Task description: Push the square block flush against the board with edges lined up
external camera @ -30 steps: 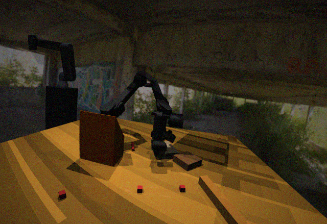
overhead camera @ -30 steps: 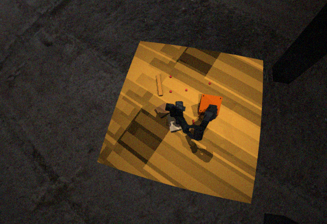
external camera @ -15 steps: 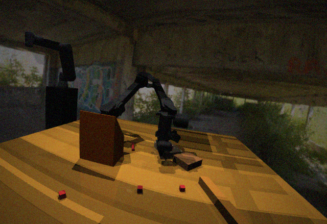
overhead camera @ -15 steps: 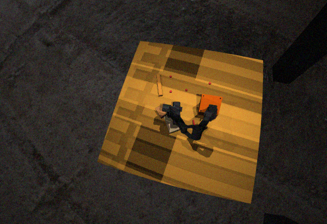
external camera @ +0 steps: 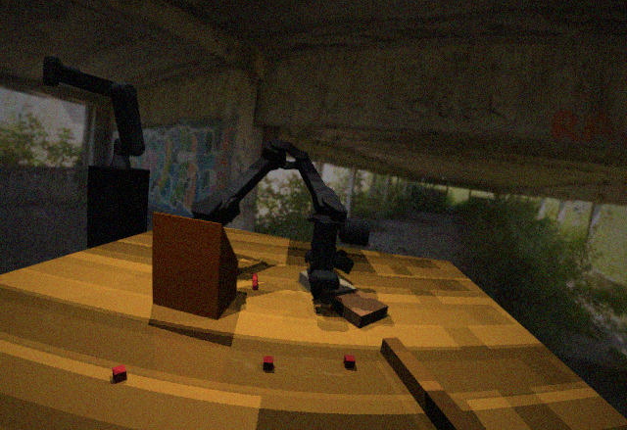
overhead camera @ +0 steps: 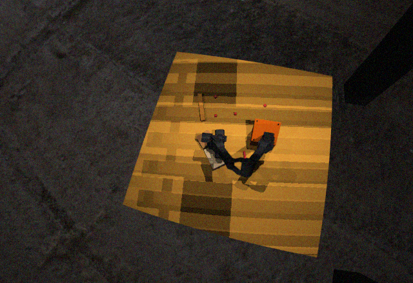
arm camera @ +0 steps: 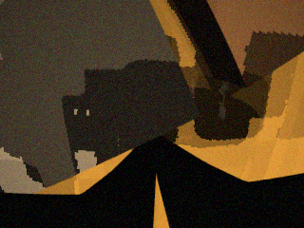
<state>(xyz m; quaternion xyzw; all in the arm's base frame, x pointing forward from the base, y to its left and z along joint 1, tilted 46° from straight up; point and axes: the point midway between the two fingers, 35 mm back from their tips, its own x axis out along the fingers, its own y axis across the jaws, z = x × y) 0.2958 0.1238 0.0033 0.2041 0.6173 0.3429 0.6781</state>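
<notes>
The brown square block lies flat, partly under my arm in the top view. The flat grey board lies beside it, with its edge facing a side of the block. In the wrist view a narrow strip of table shows between them, so they stand slightly apart there. My gripper is shut and empty, low at the board's edge near the block. Whether the fingertips touch the board is unclear. The arm hides part of the board.
An orange slanted box stands by the arm's base. A long wooden strip lies beyond the block. Several small red cubes and a red piece lie around. Another arm stands behind the table.
</notes>
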